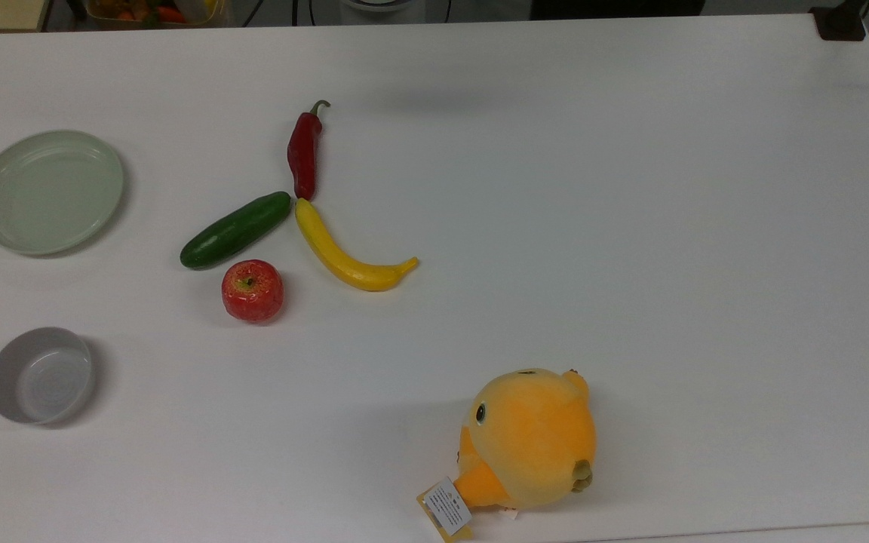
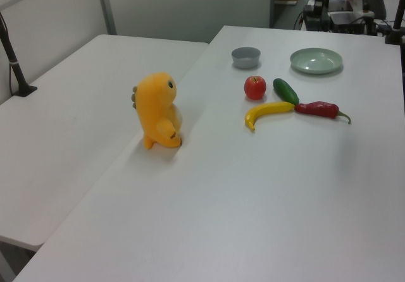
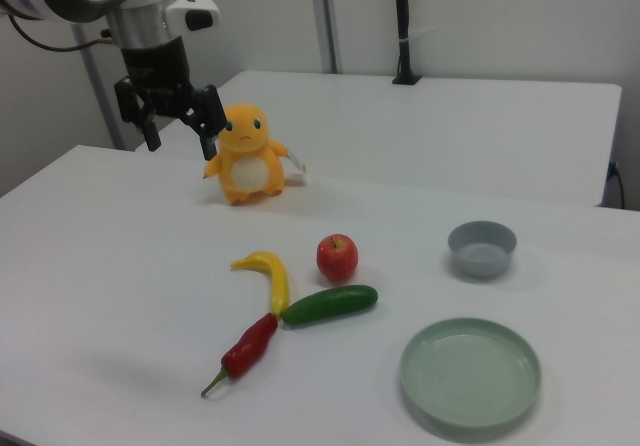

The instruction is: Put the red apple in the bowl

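Handling estimate: the round glossy red apple with yellowish speckles (image 1: pixel 253 290) looks rigid and smooth-skinned, probably light to moderate in weight. A curved, shiny skin may slip, so the fingers should close across its widest girth, coming down from above on either side of the stem dimple. Not fragile, judging by looks; whether it is real or plastic cannot be told.

Appearance: red, mottled yellow near the top, small dark stem in a shallow dimple, standing upright.

Position: left of centre in the top view, just beside the lower end of the dark green cucumber (image 1: pixel 236 229), near the yellow curved banana (image 1: pixel 348 257). The small round grey bowl with upright sides (image 1: pixel 40 375) sits empty at the lower left of the top view, well apart from the apple.

The black two-finger gripper (image 3: pixel 178 126) hangs in the upper left of the right view, above the table, fingers spread wide, holding nothing, beside the orange plush toy (image 3: pixel 246 155).
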